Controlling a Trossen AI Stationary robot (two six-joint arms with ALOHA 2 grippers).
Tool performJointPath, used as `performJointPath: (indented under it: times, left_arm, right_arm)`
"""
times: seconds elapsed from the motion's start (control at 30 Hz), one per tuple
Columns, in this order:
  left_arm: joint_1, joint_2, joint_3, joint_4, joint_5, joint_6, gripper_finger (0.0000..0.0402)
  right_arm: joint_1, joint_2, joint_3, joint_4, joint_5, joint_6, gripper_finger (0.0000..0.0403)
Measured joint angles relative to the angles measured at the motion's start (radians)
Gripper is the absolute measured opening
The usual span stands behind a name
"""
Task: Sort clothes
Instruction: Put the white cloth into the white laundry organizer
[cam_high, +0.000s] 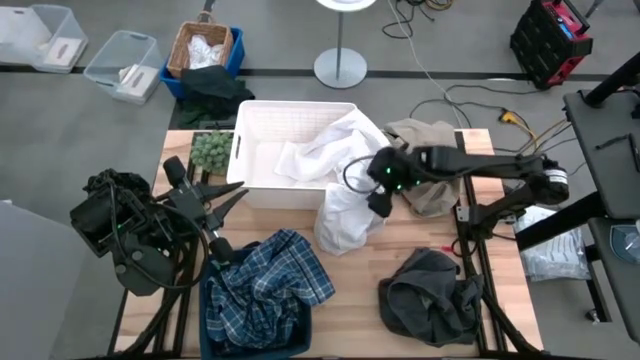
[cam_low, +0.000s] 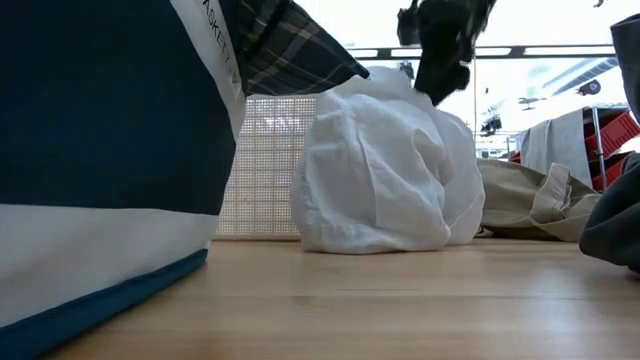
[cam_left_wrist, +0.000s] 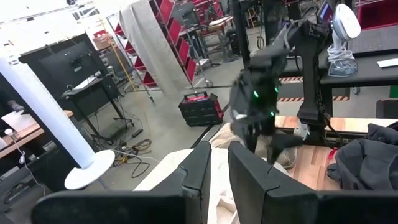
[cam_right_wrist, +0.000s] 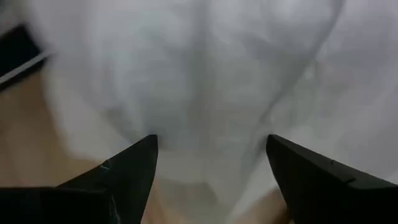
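A large white cloth (cam_high: 345, 205) hangs over the near rim of a white mesh basket (cam_high: 265, 150) and heaps on the table; it also shows in the low view (cam_low: 385, 175). My right gripper (cam_high: 380, 205) is open, fingers pointing down right over this heap (cam_right_wrist: 205, 81). My left gripper (cam_high: 240, 195) waits at the table's left, open by a narrow gap and empty. A blue-white plaid shirt (cam_high: 270, 275) lies in a blue bin. A dark grey garment (cam_high: 430, 295) lies near right. A beige khaki garment (cam_high: 425, 160) lies far right. My right gripper stands over the top of the white cloth heap (cam_low: 420, 100) with its fingers (cam_right_wrist: 134, 165) spread on either side of a bulge of cloth. I cannot tell whether the fingertips touch the cloth.
A green fuzzy lump (cam_high: 212, 150) sits left of the mesh basket. A wicker basket (cam_high: 200, 50) and clear plastic bins (cam_high: 120, 65) stand on the floor beyond the far edge. The blue bin (cam_low: 100, 150) fills the left of the low view. Bare wood (cam_high: 350, 300) lies at the near middle.
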Motion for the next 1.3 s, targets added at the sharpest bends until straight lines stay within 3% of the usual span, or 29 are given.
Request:
performJointPath:
  times: [0.17,0.27,0.37,0.47,0.5,0.57,0.73,0.83,1.03,1.3]
  left_arm:
    - [0.000,0.000,0.000,0.000,0.000,-0.001,0.0038]
    - [0.000,0.000,0.000,0.000,0.000,-0.006,0.0038]
    - [0.000,0.000,0.000,0.001,0.000,-0.007,0.0038]
    - [0.000,0.000,0.000,0.002,0.000,-0.007,0.0038]
    - [0.000,0.000,0.000,0.002,0.000,-0.008,0.0038]
    - [0.000,0.000,0.000,0.003,0.000,-0.011,0.0038]
    - [0.000,0.000,0.000,0.003,0.000,-0.015,0.0038]
    - [0.000,0.000,0.000,0.003,0.000,-0.014,0.0038]
    - [0.000,0.000,0.000,0.004,-0.002,-0.011,0.0038]
    - [0.000,0.000,0.000,0.011,-0.035,-0.010,0.0038]
  right_arm:
    - [0.013,0.022,-0.144,0.177,0.090,0.135,0.0311]
    - [0.013,0.038,-0.202,0.259,0.134,0.129,0.0286]
    - [0.013,0.035,-0.237,0.322,0.141,0.106,0.0202]
    - [0.014,0.032,-0.254,0.337,0.139,0.078,0.0068]
    - [0.019,0.024,-0.253,0.335,0.138,0.072,0.0039]
    - [0.030,-0.003,-0.231,0.287,0.138,0.092,0.0020]
    - [0.062,-0.107,-0.063,0.081,0.162,0.143,0.0011]
    - [0.085,-0.168,0.053,0.081,0.212,0.126,0.0011]
    - [0.066,-0.164,0.185,0.429,0.271,-0.031,0.0010]
    - [-0.022,0.032,0.352,0.716,0.270,-0.142,0.0009]
